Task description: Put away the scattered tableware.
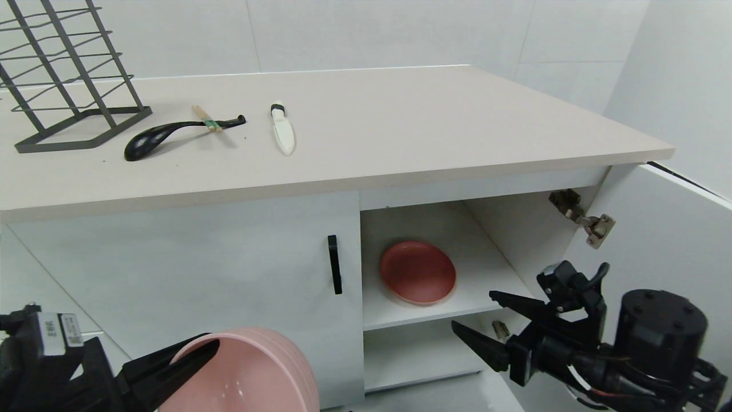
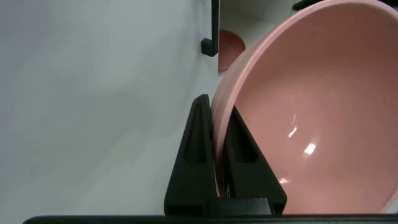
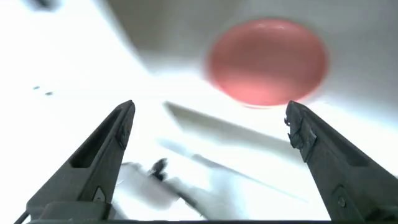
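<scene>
The pink bowl (image 1: 251, 372) was clamped by its rim in the left tool (image 1: 213, 345), low before the closed cabinet door (image 1: 229, 257). The right tool (image 1: 472, 310) was spread wide. The bowl was best carried level onto the shelf (image 1: 486, 280), beside the red plate (image 1: 417, 272).

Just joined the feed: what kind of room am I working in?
Most likely a kitchen: a tiled wall behind a countertop with a wire dish rack and black spoon, and an open cupboard below holding a red plate. The left gripper grips a pink bowl.
</scene>
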Robot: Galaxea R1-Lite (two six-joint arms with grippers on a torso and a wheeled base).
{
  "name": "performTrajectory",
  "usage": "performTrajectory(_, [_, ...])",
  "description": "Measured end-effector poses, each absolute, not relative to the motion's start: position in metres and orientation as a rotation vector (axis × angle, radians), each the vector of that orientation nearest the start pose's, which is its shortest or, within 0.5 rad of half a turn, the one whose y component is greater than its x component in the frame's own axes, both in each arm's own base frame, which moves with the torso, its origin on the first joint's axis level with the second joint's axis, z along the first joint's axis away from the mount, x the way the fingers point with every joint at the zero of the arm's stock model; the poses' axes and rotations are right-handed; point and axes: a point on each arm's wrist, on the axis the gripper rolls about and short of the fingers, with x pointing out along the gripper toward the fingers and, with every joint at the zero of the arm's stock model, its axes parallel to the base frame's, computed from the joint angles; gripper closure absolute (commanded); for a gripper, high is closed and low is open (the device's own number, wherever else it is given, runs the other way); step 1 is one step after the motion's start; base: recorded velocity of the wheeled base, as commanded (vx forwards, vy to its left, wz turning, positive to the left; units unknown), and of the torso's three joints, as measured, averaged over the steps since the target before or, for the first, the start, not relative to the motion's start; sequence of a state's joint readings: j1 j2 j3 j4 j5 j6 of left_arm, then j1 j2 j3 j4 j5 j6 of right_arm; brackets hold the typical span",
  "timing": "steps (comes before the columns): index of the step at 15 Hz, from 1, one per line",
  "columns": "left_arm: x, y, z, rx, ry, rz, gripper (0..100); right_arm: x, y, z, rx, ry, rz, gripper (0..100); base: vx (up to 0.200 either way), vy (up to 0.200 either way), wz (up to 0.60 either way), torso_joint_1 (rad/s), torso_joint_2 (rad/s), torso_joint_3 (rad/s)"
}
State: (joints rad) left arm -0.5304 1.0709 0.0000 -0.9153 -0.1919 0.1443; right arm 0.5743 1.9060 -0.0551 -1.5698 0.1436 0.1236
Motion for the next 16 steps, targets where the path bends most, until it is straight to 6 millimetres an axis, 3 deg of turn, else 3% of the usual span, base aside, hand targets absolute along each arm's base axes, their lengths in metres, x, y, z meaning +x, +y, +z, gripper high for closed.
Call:
performTrajectory(3, [0.095, -0.062, 0.132, 0.18, 0.101, -0.744, 100, 0.171, 0.111, 0.081, 0.069, 0.271, 0.684, 0, 0.0, 0.0, 0.0, 0.0, 0.0, 0.0])
performTrajectory(7, [0.108, -0.078, 0.141, 0.205, 0.088, -0.796, 100, 0.171, 0.103, 0.085, 0.039, 0.239, 0.657, 0, 0.0, 0.0, 0.0, 0.0, 0.0, 0.0])
performTrajectory(12, [0.131, -0.108, 0.138, 0.301, 0.106, -0.871, 100, 0.173, 0.1, 0.085, -0.02, 0.221, 0.644, 0, 0.0, 0.0, 0.0, 0.0, 0.0, 0.0])
performTrajectory(16, [0.148, -0.139, 0.141, 0.33, 0.052, -0.773, 100, 0.172, 0.098, 0.089, -0.018, 0.2, 0.641, 0, 0.0, 0.0, 0.0, 0.0, 0.0, 0.0])
